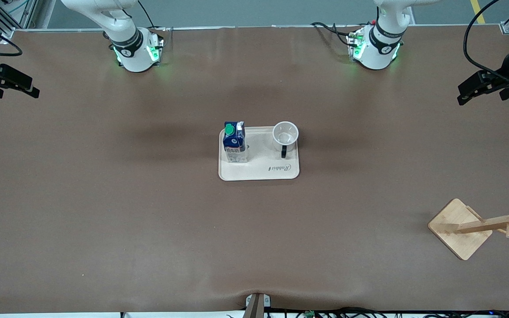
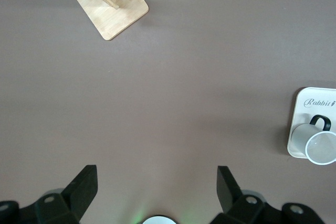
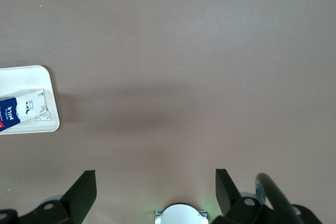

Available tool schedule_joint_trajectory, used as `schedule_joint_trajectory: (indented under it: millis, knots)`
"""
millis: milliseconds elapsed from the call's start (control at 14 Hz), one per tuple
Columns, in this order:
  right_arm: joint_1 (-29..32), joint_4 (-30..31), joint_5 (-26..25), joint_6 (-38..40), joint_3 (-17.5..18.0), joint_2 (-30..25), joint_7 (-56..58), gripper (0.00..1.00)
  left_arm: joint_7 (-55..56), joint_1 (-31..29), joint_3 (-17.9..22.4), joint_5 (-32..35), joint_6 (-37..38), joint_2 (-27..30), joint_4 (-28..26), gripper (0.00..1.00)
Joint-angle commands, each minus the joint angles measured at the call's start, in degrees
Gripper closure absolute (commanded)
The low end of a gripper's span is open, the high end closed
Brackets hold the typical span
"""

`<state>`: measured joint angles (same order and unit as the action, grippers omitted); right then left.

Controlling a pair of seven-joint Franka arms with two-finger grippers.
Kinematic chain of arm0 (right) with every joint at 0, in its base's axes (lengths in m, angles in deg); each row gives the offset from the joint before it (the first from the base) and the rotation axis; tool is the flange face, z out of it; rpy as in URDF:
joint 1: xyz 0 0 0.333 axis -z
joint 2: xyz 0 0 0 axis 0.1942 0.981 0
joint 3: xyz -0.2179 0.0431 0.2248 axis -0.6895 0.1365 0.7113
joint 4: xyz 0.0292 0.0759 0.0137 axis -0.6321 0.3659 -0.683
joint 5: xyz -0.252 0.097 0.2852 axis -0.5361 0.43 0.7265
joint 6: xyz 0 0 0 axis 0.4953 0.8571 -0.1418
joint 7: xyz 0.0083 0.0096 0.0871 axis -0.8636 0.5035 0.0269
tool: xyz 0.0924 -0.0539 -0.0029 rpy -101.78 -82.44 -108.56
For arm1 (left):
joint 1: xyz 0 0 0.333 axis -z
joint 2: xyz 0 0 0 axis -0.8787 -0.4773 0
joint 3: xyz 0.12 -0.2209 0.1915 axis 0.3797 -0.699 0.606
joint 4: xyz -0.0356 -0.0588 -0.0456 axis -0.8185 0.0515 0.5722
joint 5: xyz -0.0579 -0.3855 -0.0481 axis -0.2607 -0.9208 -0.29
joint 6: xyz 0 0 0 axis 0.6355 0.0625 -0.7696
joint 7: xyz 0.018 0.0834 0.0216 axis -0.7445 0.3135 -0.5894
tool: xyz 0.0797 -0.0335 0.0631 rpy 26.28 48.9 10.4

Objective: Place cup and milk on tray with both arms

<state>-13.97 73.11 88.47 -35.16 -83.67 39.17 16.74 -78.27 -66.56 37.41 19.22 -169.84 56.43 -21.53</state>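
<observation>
The cream tray (image 1: 261,170) lies at the middle of the table. The dark blue milk carton (image 1: 234,143) with its green cap stands upright on the tray, at the right arm's end. The white cup (image 1: 285,134) with its black handle stands upright on the tray, at the left arm's end. My left gripper (image 1: 461,98) is open and empty, up in the air over the table's edge at the left arm's end. My right gripper (image 1: 34,92) is open and empty, over the table's edge at the right arm's end. The left wrist view shows its open gripper (image 2: 157,174), the cup (image 2: 315,142) and the tray (image 2: 311,100). The right wrist view shows its open gripper (image 3: 156,178), the milk (image 3: 21,109) and the tray (image 3: 31,74).
A wooden rack with pegs on a square base (image 1: 460,227) stands upright near the front camera at the left arm's end; it also shows in the left wrist view (image 2: 113,6). Both arm bases stand at the table's back edge.
</observation>
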Motion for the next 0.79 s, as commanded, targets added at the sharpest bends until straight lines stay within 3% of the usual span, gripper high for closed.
schedule_joint_trajectory:
  millis: [0, 714]
  knots:
    - [0.30, -0.70, -0.02, 0.13, 0.21, -0.05, 0.05, 0.00, -1.03, -0.29, 0.06, -0.92, -0.15, 0.93, -0.56, 0.00]
    - [0.30, -0.78, 0.07, 0.92, 0.21, -0.22, 0.05, 0.00, -1.12, 0.15, -0.90, -2.23, 0.20, -0.39, 0.76, 0.00]
